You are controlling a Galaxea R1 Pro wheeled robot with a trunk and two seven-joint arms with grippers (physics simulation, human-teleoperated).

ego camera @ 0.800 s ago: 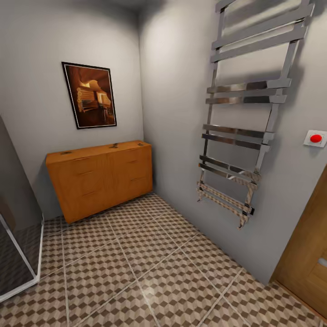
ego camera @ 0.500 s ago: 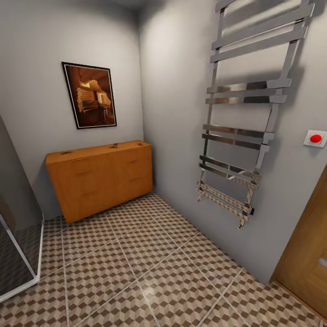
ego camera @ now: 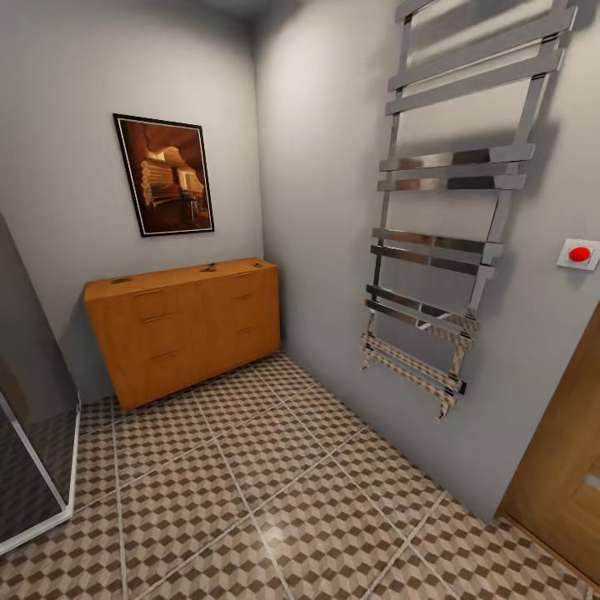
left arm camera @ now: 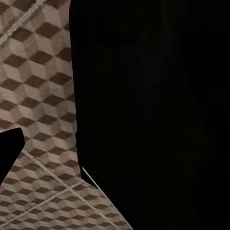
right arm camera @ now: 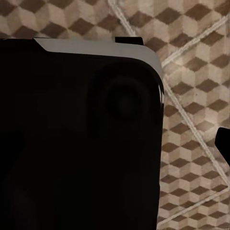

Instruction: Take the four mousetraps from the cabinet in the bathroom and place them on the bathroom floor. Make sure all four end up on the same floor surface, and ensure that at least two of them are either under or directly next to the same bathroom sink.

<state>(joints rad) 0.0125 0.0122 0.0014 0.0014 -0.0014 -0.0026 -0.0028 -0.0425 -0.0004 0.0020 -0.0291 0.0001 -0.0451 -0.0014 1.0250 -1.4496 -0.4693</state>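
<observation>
one cabinet (ego camera: 187,325), three visible mousetraps (ego camera: 208,267), one picture (ego camera: 164,175), one towel rail (ego camera: 454,208)

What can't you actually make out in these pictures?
- Small dark items on the cabinet top, head view: too small to identify.
- Cabinet's inside: hidden by its shut fronts.
- Door, head view: cut off by the edge.
- Both wrist views: a dark robot part blocks much of the tiled floor.

Framed picture (ego camera: 163,176), chrome towel rail (ego camera: 454,225), red button (ego camera: 579,253), wooden door (ego camera: 560,467).
</observation>
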